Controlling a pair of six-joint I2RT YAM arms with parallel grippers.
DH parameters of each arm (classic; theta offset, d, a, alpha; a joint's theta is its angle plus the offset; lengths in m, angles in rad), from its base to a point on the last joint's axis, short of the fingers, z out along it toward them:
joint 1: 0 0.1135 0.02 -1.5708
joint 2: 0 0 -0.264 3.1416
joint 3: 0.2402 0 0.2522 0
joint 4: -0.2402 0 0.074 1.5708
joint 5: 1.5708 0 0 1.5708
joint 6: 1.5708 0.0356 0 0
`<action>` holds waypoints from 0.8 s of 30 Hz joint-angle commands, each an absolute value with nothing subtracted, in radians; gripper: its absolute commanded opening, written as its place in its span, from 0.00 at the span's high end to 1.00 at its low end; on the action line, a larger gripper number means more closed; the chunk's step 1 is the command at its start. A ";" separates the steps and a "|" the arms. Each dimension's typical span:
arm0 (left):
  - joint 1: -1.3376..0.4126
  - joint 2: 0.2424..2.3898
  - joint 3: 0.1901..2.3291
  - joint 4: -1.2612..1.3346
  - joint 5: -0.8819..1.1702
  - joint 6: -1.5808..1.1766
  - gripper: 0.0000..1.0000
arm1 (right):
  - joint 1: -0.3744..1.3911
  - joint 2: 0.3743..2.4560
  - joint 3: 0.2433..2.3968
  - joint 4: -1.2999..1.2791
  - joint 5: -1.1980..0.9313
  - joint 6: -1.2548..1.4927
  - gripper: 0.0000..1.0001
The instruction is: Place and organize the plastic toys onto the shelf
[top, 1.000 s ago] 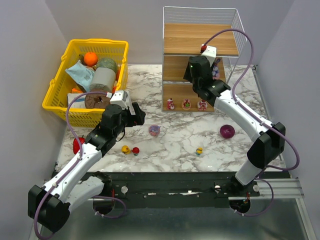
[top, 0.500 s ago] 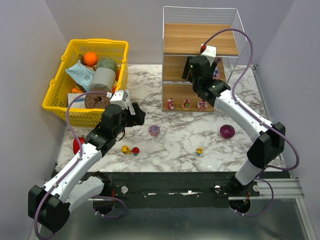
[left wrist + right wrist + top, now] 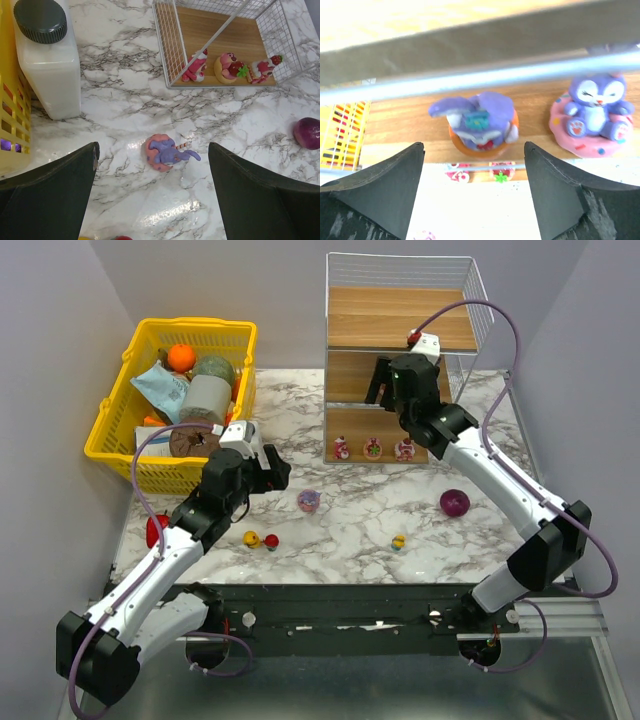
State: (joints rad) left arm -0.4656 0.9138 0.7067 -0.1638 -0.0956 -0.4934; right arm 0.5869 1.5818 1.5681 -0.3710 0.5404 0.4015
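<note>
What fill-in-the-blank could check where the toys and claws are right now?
The shelf's bottom board holds ___ pink-red toys.
The right claw is open in front of the ___ board, where two purple bunny toys stand.
The left claw hangs open above a loose bunny toy on the marble ___.
Missing: three; middle; table.

A: How many sit on the shelf (image 3: 400, 318)?
B: Five: three pink-red figurines (image 3: 228, 68), two purple bunnies (image 3: 479, 121).
A: On the desk (image 3: 360, 525)?
B: Four: one pink-based bunny (image 3: 167, 152), three small dolls (image 3: 252, 538). Also one purple ball (image 3: 455, 503), one yellow basket (image 3: 200, 324).
</note>
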 commanded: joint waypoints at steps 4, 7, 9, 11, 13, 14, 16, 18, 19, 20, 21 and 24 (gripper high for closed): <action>-0.442 0.888 0.690 -0.167 -0.129 -0.489 0.01 | 0.580 1.493 1.496 -0.442 0.517 0.399 0.12; -0.442 0.876 0.678 -0.155 -0.135 -0.491 0.01 | 0.581 1.467 1.486 -0.478 0.505 0.382 0.12; -0.442 0.861 0.664 -0.143 -0.135 -0.492 0.01 | 0.581 1.437 1.477 -0.489 0.462 0.361 0.12; -0.442 0.853 0.657 -0.132 -0.143 -0.494 0.01 | 0.581 1.399 1.456 -0.495 0.416 0.345 0.12; -0.442 0.841 0.655 -0.130 -0.152 -0.495 0.01 | 0.584 1.365 1.436 -0.499 0.348 0.331 0.12; -0.442 0.839 0.655 -0.132 -0.156 -0.494 0.01 | 0.589 1.350 1.424 -0.497 0.338 0.337 0.12; -0.442 0.833 0.655 -0.130 -0.160 -0.494 0.01 | 0.613 1.298 1.350 -0.447 0.284 0.325 0.12; -0.442 0.827 0.652 -0.129 -0.161 -0.494 0.01 | 0.653 1.260 1.262 -0.402 0.259 0.304 0.12; -0.442 0.825 0.652 -0.126 -0.161 -0.494 0.01 | 0.667 1.252 1.231 -0.362 0.246 0.296 0.12; -0.442 0.822 0.650 -0.126 -0.163 -0.494 0.01 | 0.681 1.249 1.207 -0.345 0.227 0.290 0.12; -0.442 0.819 0.650 -0.126 -0.164 -0.495 0.01 | 0.721 1.246 1.188 -0.331 0.226 0.291 0.12; -0.442 0.808 0.644 -0.124 -0.172 -0.494 0.01 | 0.828 1.243 1.094 -0.261 0.253 0.323 0.12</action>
